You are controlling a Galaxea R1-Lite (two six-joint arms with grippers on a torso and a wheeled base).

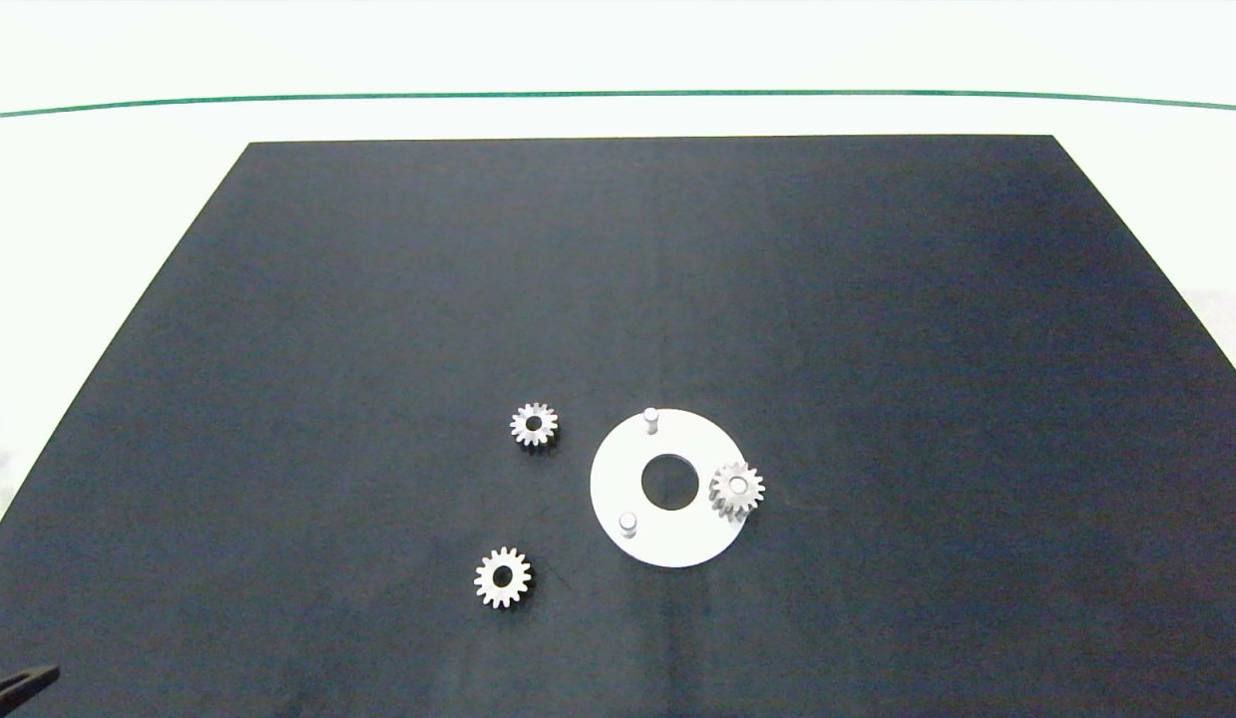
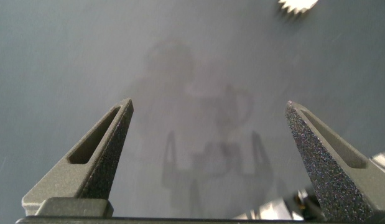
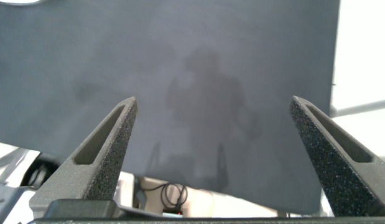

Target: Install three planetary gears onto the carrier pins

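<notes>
The white carrier disc [image 1: 616, 474] lies flat near the middle of the black mat. One planetary gear [image 1: 737, 487] sits on the pin at the disc's right edge. Two carrier pins stand bare, the far one [image 1: 650, 419] and the near-left one [image 1: 627, 522]. Two more silvery gears lie loose on the mat left of the disc, one farther back [image 1: 534, 426] and one nearer [image 1: 502, 576]. My left gripper [image 2: 209, 104] hangs open and empty over the mat, with a gear's edge [image 2: 298, 5] ahead of it. My right gripper [image 3: 213, 99] is open and empty too, over the mat's edge.
The black mat [image 1: 877, 349] covers most of a white table. A green line [image 1: 618, 95] runs across the far side. A dark tip of the left arm [image 1: 19, 686] shows at the near left corner. The right arm is outside the head view.
</notes>
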